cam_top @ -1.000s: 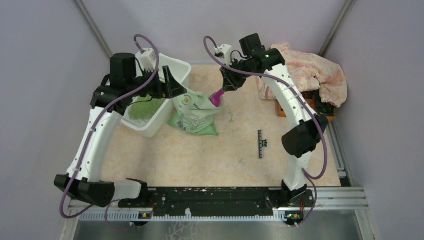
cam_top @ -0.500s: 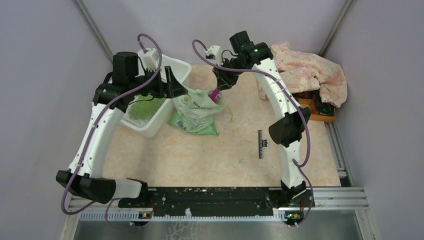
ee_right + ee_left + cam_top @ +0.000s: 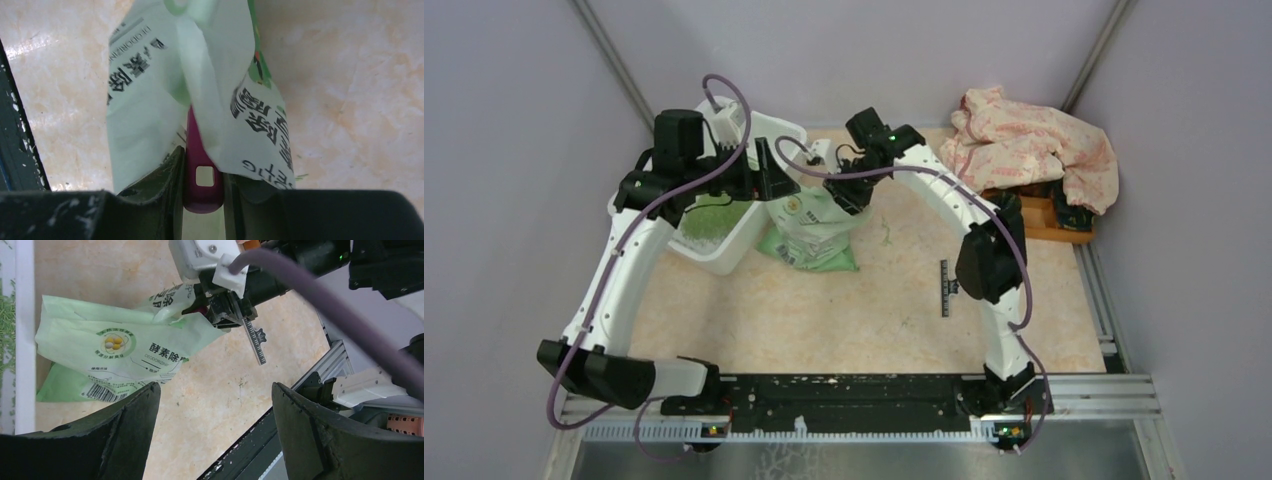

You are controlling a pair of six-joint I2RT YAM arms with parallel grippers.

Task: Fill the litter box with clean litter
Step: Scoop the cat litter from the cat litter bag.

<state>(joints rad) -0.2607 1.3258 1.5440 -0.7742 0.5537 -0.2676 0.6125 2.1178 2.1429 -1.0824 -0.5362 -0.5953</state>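
I have the right jaws clenched on the pink scoop (image 3: 194, 145), dug into the bag (image 3: 145, 100) for a load, left jaws released near the litter box (image 3: 727, 252).

The litter box (image 3: 736, 245), a large white rectangular tub with rounded corners and a flared rim, is seen in the upper left of the top view. It is set upright and turned at an angle to the frame's edges, with one corner pointed toward the bottom. Its left part is hidden. The litter (image 3: 712, 215), fine light green granules, is spread as a patch inside it. In the left wrist view, a white strip of rim is shown down the left edge, with green granules beyond it.
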